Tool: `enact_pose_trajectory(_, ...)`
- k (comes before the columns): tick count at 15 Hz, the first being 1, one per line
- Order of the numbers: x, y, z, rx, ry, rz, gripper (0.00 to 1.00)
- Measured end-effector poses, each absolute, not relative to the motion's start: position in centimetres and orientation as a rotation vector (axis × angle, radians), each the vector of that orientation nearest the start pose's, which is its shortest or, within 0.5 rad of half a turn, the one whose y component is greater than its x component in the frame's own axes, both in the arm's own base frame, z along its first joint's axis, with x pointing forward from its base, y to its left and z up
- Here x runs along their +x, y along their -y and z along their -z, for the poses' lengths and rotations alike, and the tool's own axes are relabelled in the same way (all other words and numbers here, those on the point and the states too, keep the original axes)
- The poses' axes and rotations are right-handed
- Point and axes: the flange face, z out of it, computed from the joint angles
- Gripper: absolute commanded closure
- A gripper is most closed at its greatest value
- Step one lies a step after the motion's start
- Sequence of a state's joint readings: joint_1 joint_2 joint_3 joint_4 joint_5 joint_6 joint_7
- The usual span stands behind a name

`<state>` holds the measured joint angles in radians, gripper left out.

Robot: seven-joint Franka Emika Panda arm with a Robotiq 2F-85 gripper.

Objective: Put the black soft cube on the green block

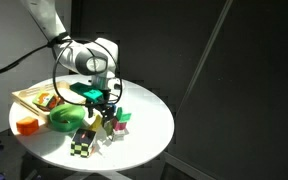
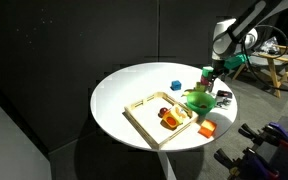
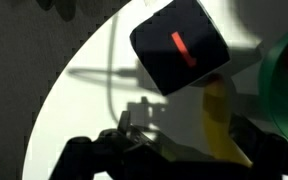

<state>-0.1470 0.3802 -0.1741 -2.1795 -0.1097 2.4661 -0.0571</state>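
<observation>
Exterior views and wrist view. You are holding the gripper (image 1: 105,108) low over the round white table (image 1: 149,105), fingers pointing down. The jaws are standing wide open.

The black soft cube (image 1: 81,143) is sitting free on the table, apart from the gripper. In this exterior view it is lying below and to the left of the fingers, toward the near rim. The green block (image 1: 124,116) is resting on top of the pink block (image 1: 116,126), on the other side of the gripper from the cube and closer to the fingers than the cube is. You are therefore hovering nearer the target than the thing to be picked. The coming move, as judged, is turning on a shift toward the cube and away from the green block. A cube is offering no long axis, and its faces are lying at a slant to the jaws.

Containers: the wooden tray (image 2: 144,108) is holding a few red, orange and yellow pieces. The green bowl (image 2: 197,100) is standing between the tray and the gripper, and a red piece is lying in it. A small blue cube (image 2: 174,84) and an orange piece (image 2: 206,128) are lying loose on the table.
</observation>
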Motion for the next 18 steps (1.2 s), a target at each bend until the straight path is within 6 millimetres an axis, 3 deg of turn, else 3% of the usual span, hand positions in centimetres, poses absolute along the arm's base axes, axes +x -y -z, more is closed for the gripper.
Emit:
enact_pose_trajectory(10, 47.7, 18.0, -22.7, -3.196, -0.537, -0.135, 0.00)
enact_pose_trajectory(18, 47.3, 17.9, -22.8, -3.192, -0.543, -0.133, 0.00)
